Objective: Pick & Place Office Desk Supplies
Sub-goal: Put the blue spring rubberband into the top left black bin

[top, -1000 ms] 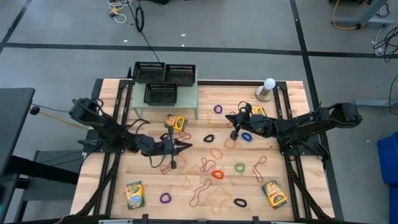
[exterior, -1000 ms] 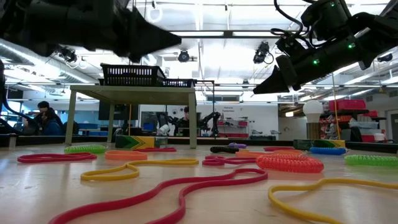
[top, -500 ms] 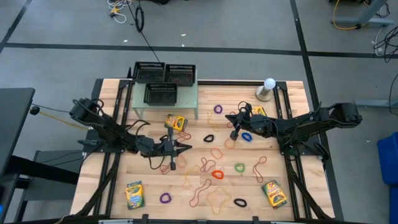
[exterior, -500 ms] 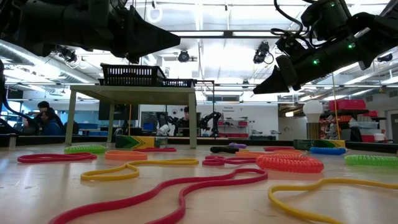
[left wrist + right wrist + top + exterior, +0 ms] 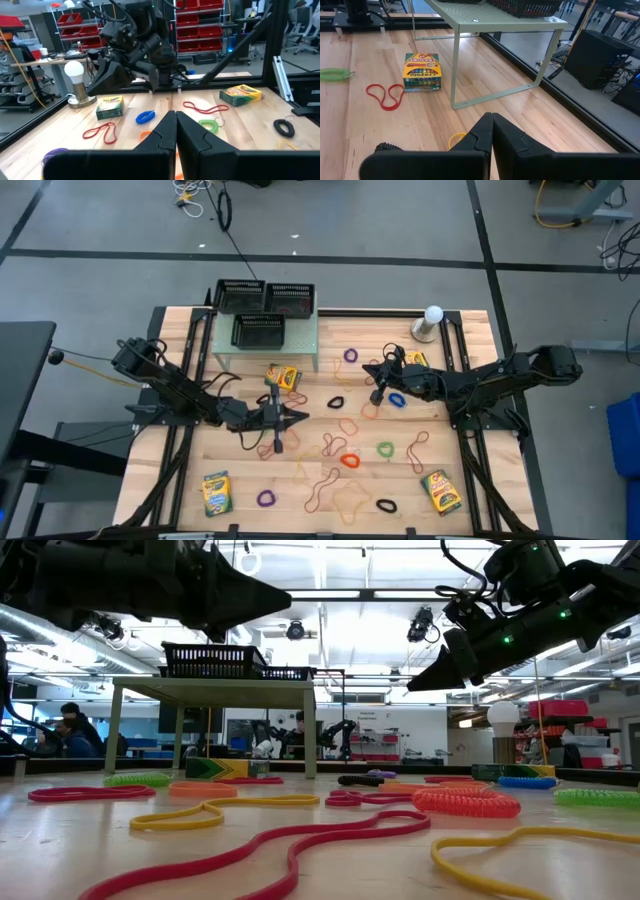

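In front of the green shelf (image 5: 265, 345), nearest the table's front edge, two crayon boxes (image 5: 216, 491) lie at the corners with loose rubber bands (image 5: 349, 460) between them. Closer to the shelf, the left gripper (image 5: 296, 417) hangs above the bands, fingers pressed together and empty. The right gripper (image 5: 378, 393) hovers off the shelf's right end, also closed on nothing, near a blue band (image 5: 397, 399). A third crayon box (image 5: 283, 376) sits just before the shelf. To pick well, either gripper should probably spread first, then drop straight over a single loop, avoiding neighbouring bands.
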